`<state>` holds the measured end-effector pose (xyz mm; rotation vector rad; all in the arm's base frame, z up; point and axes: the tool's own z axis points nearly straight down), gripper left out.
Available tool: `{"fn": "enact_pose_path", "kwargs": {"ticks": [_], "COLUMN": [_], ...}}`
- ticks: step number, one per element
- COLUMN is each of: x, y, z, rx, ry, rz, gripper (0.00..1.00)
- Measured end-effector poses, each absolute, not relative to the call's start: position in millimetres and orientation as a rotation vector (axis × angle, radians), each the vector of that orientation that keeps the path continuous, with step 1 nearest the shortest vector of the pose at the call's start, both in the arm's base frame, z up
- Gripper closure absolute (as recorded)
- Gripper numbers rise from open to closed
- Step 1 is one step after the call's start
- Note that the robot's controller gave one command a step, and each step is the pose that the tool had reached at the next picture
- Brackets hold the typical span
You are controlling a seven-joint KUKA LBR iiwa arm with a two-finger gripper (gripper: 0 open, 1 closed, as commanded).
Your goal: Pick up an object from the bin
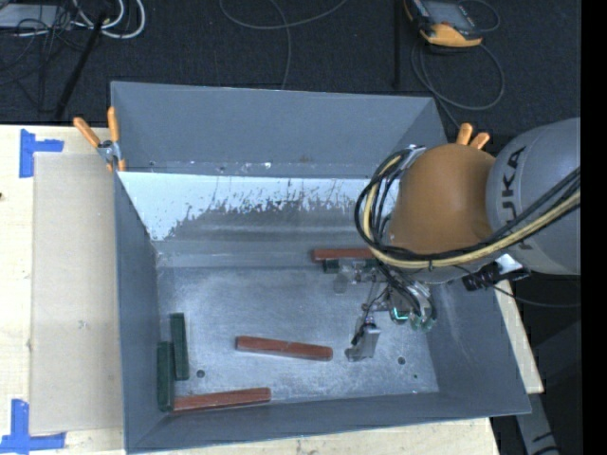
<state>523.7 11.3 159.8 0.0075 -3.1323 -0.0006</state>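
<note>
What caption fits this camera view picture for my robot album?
The end effector hangs in the grey bin, just right of a brown stick, with green sticks at the left wall.

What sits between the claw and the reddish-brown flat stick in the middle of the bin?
Nothing visible: only bare floor of the grey metal bin separates the gripper from the reddish-brown flat stick beside it.

You are looking at what is probably a robotics lab: cables [126, 12] are trailing behind a grey metal bin [275, 136].
</note>
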Motion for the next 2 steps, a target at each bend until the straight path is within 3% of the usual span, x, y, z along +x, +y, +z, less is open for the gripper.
{"fn": "enact_pose_path", "kwargs": {"ticks": [1, 2], "x": [517.1, 507.2], "y": [106.1, 129.3], "z": [65.0, 100.3], "rx": [0.098, -0.068], "ry": [-3.130, -3.142], "rz": [-0.005, -0.002], "gripper": [0.00, 0.00]}}
